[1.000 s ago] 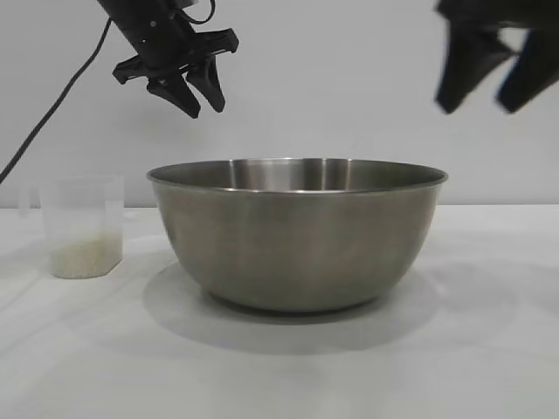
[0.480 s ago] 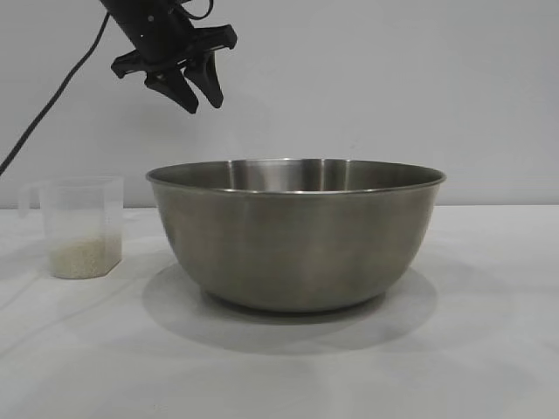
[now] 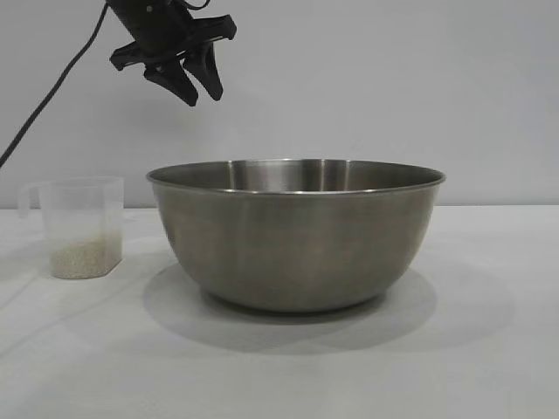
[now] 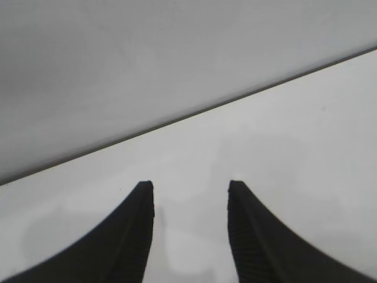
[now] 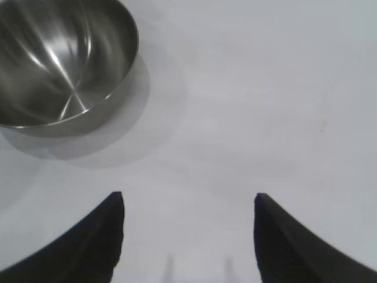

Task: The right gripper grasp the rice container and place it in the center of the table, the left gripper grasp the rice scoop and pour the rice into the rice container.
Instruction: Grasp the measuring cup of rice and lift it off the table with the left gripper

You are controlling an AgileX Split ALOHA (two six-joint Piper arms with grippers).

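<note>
The steel rice container (image 3: 297, 231) stands upright in the middle of the white table (image 3: 489, 349); the right wrist view shows it empty (image 5: 59, 59). The clear plastic rice scoop (image 3: 80, 227) stands at the left of the bowl, with a shallow layer of rice (image 3: 84, 258) in its bottom. My left gripper (image 3: 201, 94) hangs open and empty high up behind the left part of the bowl; in its own view (image 4: 189, 187) only bare table shows. My right gripper (image 5: 188, 200) is open and empty above bare table beside the bowl, and is out of the exterior view.
A black cable (image 3: 52, 96) runs down from the left arm at the far left. A plain grey wall (image 3: 393, 87) stands behind the table.
My right gripper has risen out of the exterior view at the top right. My left gripper has moved slightly up. The bowl and scoop have not moved.
</note>
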